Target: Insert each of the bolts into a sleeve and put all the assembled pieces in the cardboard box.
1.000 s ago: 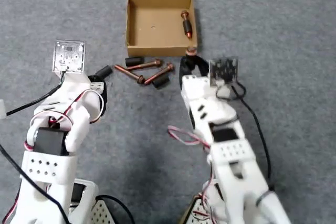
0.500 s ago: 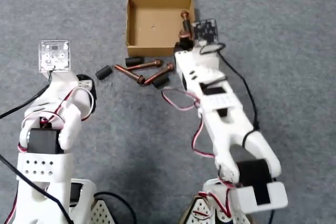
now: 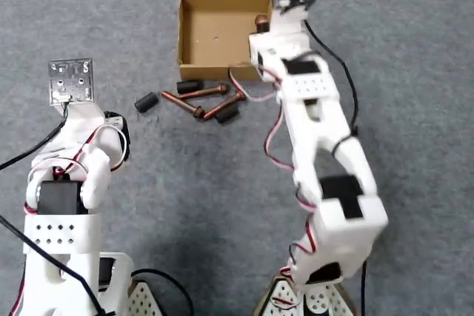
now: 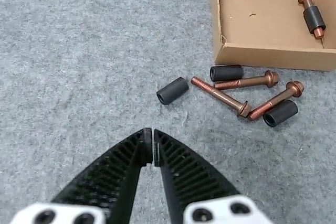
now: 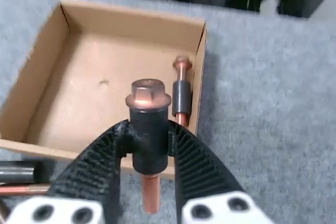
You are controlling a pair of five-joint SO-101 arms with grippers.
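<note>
The cardboard box (image 3: 194,64) stands at the far middle of the table. My right gripper (image 5: 148,137) is shut on a copper bolt in a black sleeve (image 5: 149,125), held upright over the box's near right corner (image 5: 198,51). Another assembled piece (image 5: 181,95) lies inside along the right wall. In front of the box lie three loose bolts (image 4: 247,82) (image 4: 220,95) (image 4: 275,99) and three black sleeves (image 4: 172,91) (image 4: 227,73) (image 4: 280,113). My left gripper (image 4: 152,148) is shut and holds nothing, a good way short of the nearest sleeve.
Grey carpet covers the table. In the high view the right arm (image 3: 315,109) stretches from the near edge up to the box, beside the loose parts (image 3: 204,101). The left arm (image 3: 74,168) stays at the near left.
The right arm has carried the assembled piece forward, from just in front of the box to over its near right corner. The left arm has drawn back from the sleeve.
</note>
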